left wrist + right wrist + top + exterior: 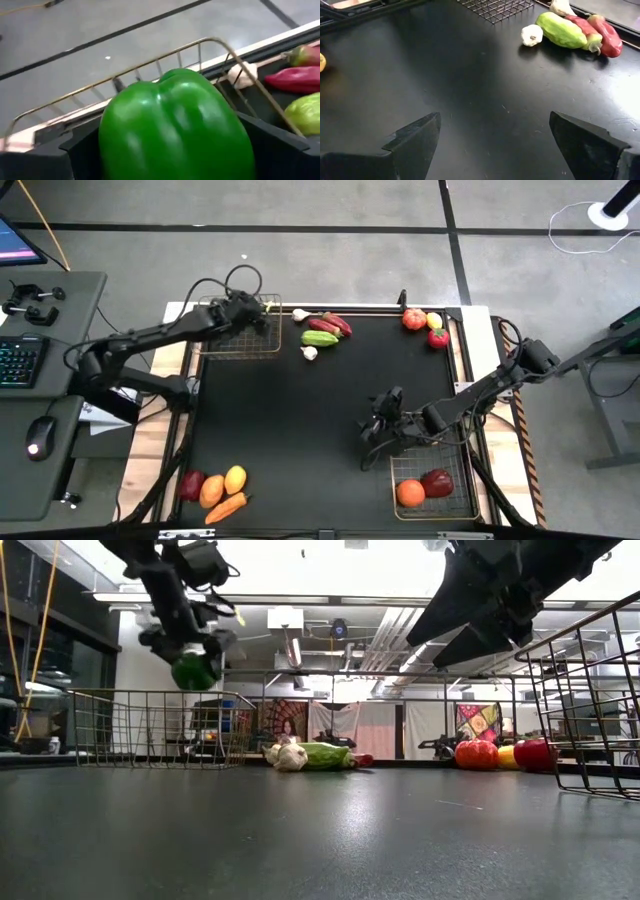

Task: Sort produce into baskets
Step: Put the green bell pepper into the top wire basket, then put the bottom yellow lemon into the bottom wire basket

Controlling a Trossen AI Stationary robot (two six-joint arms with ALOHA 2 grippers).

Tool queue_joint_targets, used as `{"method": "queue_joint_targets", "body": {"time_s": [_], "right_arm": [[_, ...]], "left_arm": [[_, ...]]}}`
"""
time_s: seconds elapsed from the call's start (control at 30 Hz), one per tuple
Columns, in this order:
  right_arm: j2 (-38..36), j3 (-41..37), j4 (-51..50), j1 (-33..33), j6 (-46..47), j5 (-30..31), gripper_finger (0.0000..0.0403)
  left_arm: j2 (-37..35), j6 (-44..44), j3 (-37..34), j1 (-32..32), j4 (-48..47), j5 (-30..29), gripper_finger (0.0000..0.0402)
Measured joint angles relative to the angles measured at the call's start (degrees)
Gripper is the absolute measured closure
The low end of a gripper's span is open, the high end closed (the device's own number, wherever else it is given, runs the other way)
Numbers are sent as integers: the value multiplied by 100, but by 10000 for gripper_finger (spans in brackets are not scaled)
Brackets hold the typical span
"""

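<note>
My left gripper [256,311] is over the smaller, copper-rimmed basket [240,352] at the far left and is shut on a green pepper [175,130]. In the low view the pepper [195,671] hangs just above that basket's rim [150,692]. My right gripper [495,125] stands open over bare table [372,426], beside the larger basket [392,480] at the near right. That basket holds an orange [410,493] and a dark-red piece [437,482]. More produce lies on the table. My left gripper pinches the green pepper between its two fingers [75,150], one on each of its sides [112,145]. The fingers slant downward from the table's left side. The pepper is lifted clear and hangs above the copper-rimmed basket.
At the far middle lie two garlic bulbs [309,353], a green cucumber [320,338] and dark-red pieces [332,325]. Red fruits [414,319] and a lemon [433,321] sit far right. A lemon [235,478], carrot [226,508], an orange piece [211,491] and a dark-red piece [190,485] lie near left.
</note>
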Motion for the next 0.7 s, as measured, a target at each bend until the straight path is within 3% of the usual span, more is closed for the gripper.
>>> {"method": "queue_joint_targets", "body": {"time_s": [0.27,0.47,0.63,0.7], "right_arm": [[-1,0,-1,0,0,214,36],[-1,0,26,0,10,294,36],[0,0,131,0,17,341,36],[0,0,133,0,17,339,36]], "left_arm": [[136,230,2,182,358,659,3],[-94,-163,7,76,296,1212,2],[-317,-378,7,-174,234,1339,2],[-392,-626,7,-282,76,1805,2]]}}
